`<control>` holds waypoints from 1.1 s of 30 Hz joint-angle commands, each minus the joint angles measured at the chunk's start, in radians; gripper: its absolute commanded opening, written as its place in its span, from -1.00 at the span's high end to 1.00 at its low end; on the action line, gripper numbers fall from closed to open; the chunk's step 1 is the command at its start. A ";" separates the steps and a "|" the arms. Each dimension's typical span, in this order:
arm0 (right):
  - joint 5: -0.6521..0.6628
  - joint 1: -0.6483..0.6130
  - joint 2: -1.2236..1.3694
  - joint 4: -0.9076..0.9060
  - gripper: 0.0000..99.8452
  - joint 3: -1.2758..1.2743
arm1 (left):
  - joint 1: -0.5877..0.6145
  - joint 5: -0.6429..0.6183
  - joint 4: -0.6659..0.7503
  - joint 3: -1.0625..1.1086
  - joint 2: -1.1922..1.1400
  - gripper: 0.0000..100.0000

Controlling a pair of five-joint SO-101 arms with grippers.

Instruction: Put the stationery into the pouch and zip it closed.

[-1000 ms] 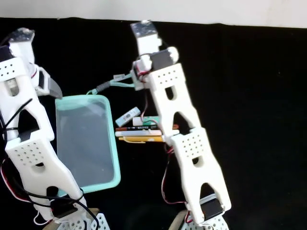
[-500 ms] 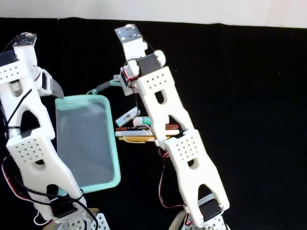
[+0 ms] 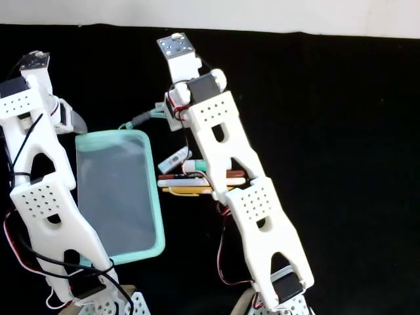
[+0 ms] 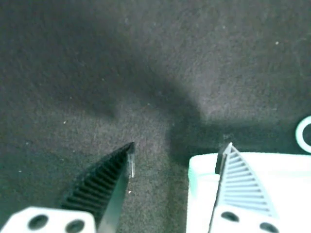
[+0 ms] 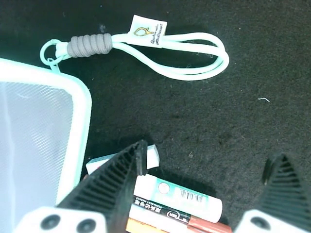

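Pouch [image 3: 157, 220] lay flat on the black worktop [image 3: 341, 164] between the two arms, with mint edging and a mesh face; could not tell whether the zip was open. Stationery [image 3: 184, 184] lay outside it, just beside the long edge facing the right arm: several pens side by side plus a small white piece, partly hidden under that arm. Right claw [image 5: 210, 155] hung spread wide and gripping nothing, above the far end of the stationery [image 5: 180, 199], pouch [image 5: 39, 126] off to one side. Left claw [image 4: 180, 150] was parted and empty too, at the pouch's [image 4: 296, 194] far corner, one finger over the corner and the other over bare worktop; contact unclear. Farther out, a mint cord loop [image 5: 184, 53] with a grey wrap lay on the worktop, joined by a ring to the pouch's other far corner.
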State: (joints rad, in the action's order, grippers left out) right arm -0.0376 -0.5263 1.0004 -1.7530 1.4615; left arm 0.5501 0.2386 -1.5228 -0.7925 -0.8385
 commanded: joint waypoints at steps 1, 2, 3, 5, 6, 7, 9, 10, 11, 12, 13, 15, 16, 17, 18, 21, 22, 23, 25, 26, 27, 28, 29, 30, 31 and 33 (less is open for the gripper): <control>-0.009 -0.008 -0.025 -0.010 0.25 0.013 | 0.012 0.081 -0.129 -0.067 0.012 0.43; -0.009 -0.008 -0.025 -0.010 0.25 0.013 | 0.012 0.097 -0.166 -0.090 0.012 0.43; -0.009 -0.008 -0.025 -0.010 0.25 0.013 | 0.012 0.106 -0.198 -0.113 0.015 0.43; -0.009 -0.008 -0.025 -0.010 0.25 0.013 | 0.012 0.107 -0.238 -0.162 0.018 0.43; -0.009 -0.008 -0.025 -0.010 0.25 0.013 | 0.013 0.107 -0.244 -0.182 0.019 0.43; -0.009 -0.008 -0.025 -0.010 0.25 0.013 | 0.015 0.107 -0.245 -0.189 0.019 0.43; -0.009 -0.007 -0.025 -0.010 0.25 0.013 | 0.019 0.107 -0.249 -0.191 0.019 0.44; -0.009 -0.005 -0.025 -0.012 0.25 0.013 | 0.024 0.107 -0.249 -0.189 0.019 0.44; -0.009 -0.005 -0.025 -0.012 0.25 0.013 | 0.027 0.107 -0.250 -0.177 0.019 0.44; -0.009 -0.004 -0.025 -0.012 0.25 0.013 | 0.028 0.107 -0.250 -0.160 0.021 0.44; -0.009 -0.004 -0.025 -0.012 0.25 0.013 | 0.028 0.114 -0.250 -0.139 0.024 0.44; -0.009 -0.004 -0.025 -0.012 0.25 0.013 | 0.028 0.161 -0.252 -0.073 0.056 0.44; -0.009 -0.004 -0.025 -0.012 0.25 0.013 | 0.025 0.178 -0.252 -0.028 0.085 0.44; -0.009 -0.004 -0.025 -0.012 0.25 0.013 | 0.024 0.189 -0.252 0.016 0.125 0.44; -0.009 -0.004 -0.025 -0.012 0.25 0.013 | 0.024 0.193 -0.252 0.062 0.170 0.44; -0.009 -0.004 -0.025 -0.012 0.25 0.013 | 0.019 0.232 -0.252 0.200 0.335 0.44; -0.009 -0.004 -0.025 -0.012 0.25 0.013 | 0.018 0.247 -0.252 0.249 0.395 0.44; -0.011 -0.004 -0.025 -0.012 0.25 0.013 | 0.010 0.262 -0.252 0.302 0.455 0.44; -0.011 -0.004 -0.027 -0.012 0.25 0.013 | 0.005 0.284 -0.250 0.390 0.572 0.44; -0.011 -0.005 -0.027 -0.012 0.25 0.013 | 0.004 0.285 -0.249 0.421 0.621 0.44; -0.011 -0.007 -0.027 -0.012 0.25 0.013 | 0.004 0.285 -0.247 0.438 0.668 0.44; -0.011 -0.008 -0.027 -0.012 0.25 0.013 | 0.004 0.281 -0.244 0.441 0.700 0.44; -0.011 -0.010 -0.028 -0.012 0.25 0.013 | 0.005 0.279 -0.242 0.438 0.714 0.44; -0.011 -0.010 -0.028 -0.012 0.25 0.013 | 0.005 0.279 -0.230 0.429 0.716 0.44; -0.011 -0.013 -0.028 -0.012 0.25 0.013 | 0.005 0.275 -0.221 0.414 0.710 0.44; -0.011 -0.018 -0.028 -0.012 0.25 0.013 | 0.004 0.236 -0.209 0.386 0.674 0.43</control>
State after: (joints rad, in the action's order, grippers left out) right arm -0.0437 -0.5294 1.0004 -1.7530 1.4615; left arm 0.5685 0.5117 -1.7591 -0.3690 -0.1864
